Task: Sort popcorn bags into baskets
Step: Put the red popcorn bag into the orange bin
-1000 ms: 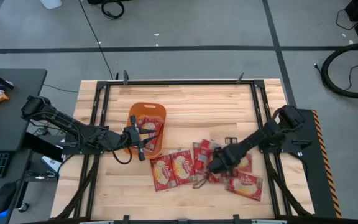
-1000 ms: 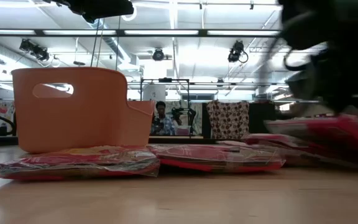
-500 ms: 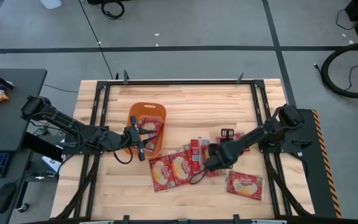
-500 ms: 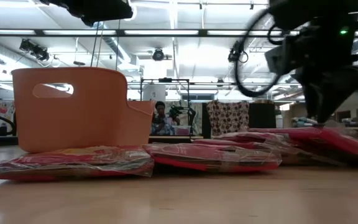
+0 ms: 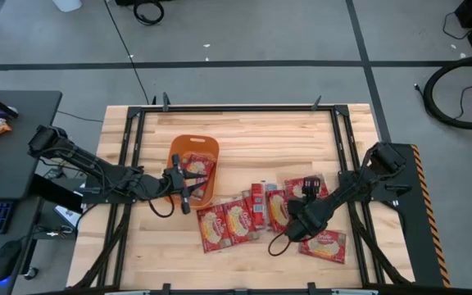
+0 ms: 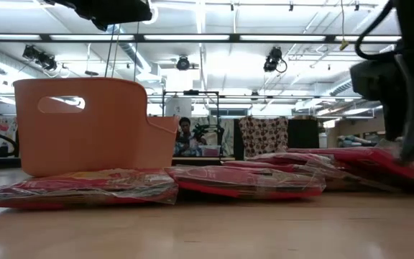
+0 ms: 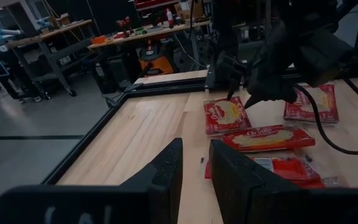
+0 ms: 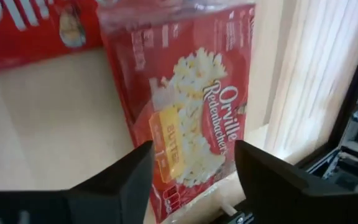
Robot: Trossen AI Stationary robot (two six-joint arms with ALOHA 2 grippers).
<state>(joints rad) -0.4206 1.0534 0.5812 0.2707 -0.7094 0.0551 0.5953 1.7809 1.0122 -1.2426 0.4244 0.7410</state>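
High view shows the orange basket (image 5: 194,169) on the left part of the table (image 5: 252,131), with red popcorn bags (image 5: 237,220) lying flat in a loose group to its right, nearer the front edge. At least one bag (image 5: 197,168) lies inside the basket. The left gripper (image 5: 188,182) sits over the basket's near rim, its fingers close together on nothing. The right gripper (image 5: 295,227) hangs over the bags, fingers (image 8: 114,186) wide apart, one bag (image 8: 188,106) under them.

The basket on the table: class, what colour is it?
Plain orange; the basket shows best in the low view.
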